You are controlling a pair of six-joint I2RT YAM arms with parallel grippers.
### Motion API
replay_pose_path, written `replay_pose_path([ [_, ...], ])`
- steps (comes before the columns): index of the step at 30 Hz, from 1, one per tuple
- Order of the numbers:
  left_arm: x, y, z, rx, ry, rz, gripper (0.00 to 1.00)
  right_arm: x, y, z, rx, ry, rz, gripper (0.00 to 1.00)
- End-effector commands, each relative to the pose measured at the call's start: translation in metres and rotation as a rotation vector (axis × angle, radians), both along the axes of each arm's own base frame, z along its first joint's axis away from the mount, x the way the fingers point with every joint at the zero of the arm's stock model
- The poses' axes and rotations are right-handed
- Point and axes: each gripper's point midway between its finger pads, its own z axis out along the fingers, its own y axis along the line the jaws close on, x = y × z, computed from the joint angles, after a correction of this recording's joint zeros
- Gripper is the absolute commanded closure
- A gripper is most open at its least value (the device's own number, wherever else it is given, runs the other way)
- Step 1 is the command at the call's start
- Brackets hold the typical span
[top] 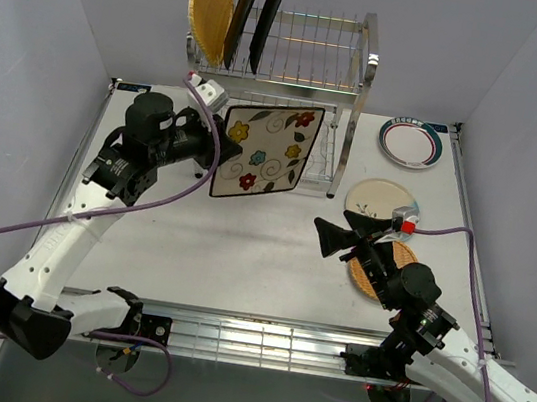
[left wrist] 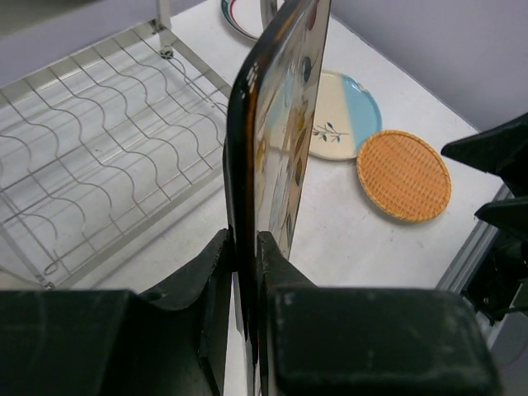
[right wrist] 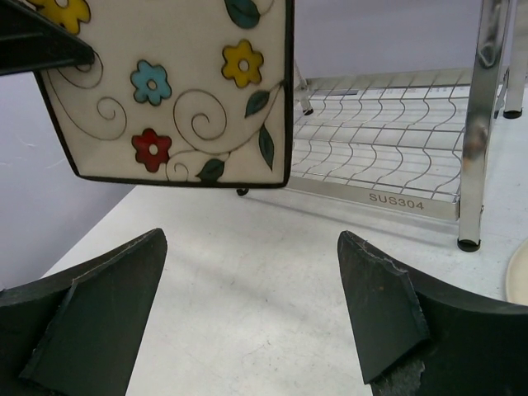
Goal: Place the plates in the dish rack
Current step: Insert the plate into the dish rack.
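Pinching the cream floral square plate (top: 268, 150) by its left edge, the left gripper (top: 218, 143) has its jaws drawn close on the dark rim. In the left wrist view the two black fingers (left wrist: 210, 272) press either face of the plate (left wrist: 285, 107), which stands on edge between them. The plate hangs clear of the white table (top: 240, 257), upright with its painted face towards the arms and slightly tilted, just in front of the lower shelf of the dish rack (top: 369, 54). From the right wrist camera its bottom edge (right wrist: 181, 91) is seen above the tabletop, with the rack's wavy wire shelf (right wrist: 379, 140) behind and to the right of it. On the rack's upper tier three plates stand upright at the left end: a woven orange-tan plate (top: 212, 6) and two black plates (top: 242, 20) beside it. The right gripper (top: 324, 238) hovers high over the table with its jaws spread wide and nothing between them, pointing towards the held plate; both its dark fingertips (right wrist: 107, 280) frame bare tabletop. On the right part of the table lie a teal-rimmed white plate (top: 411, 141) near the back, a cream-blue plate (top: 382, 200) in front of it, and a second woven plate (top: 380, 268) partly hidden under the right arm.
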Motion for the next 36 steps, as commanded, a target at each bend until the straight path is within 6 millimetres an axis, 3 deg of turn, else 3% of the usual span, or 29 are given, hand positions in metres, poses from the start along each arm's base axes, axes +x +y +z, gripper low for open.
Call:
replay_pose_path([
  [1, 0.002, 0.010, 0.100, -0.104, -0.233, 0.097, 1.00, 0.003, -0.003, 0.002, 0.020, 0.000, -0.025, 0.10],
  [6, 0.003, 0.001, 0.120, -0.123, -0.214, 0.083, 1.00, 0.004, -0.004, 0.001, 0.022, 0.005, -0.031, 0.10],
  [7, -0.001, -0.002, 0.133, -0.140, -0.222, 0.071, 1.00, 0.004, -0.004, 0.001, 0.023, 0.006, -0.032, 0.10],
  [10, -0.003, -0.011, 0.138, -0.137, -0.206, 0.067, 1.00, 0.004, -0.004, 0.001, 0.021, 0.008, -0.033, 0.11],
  [15, -0.008, -0.015, 0.174, -0.156, -0.287, 0.109, 1.00, 0.005, -0.004, 0.000, 0.020, 0.013, -0.036, 0.10],
  [21, -0.002, -0.016, 0.212, -0.165, -0.370, 0.197, 1.00, 0.006, -0.004, -0.002, 0.016, 0.018, -0.044, 0.10],
  [27, 0.011, -0.022, 0.228, -0.115, -0.438, 0.309, 1.00, 0.009, -0.005, -0.008, 0.005, 0.030, -0.056, 0.10],
  [36, 0.021, -0.029, 0.278, -0.138, -0.563, 0.361, 1.00, 0.013, -0.005, -0.011, -0.004, 0.039, -0.074, 0.10],
])
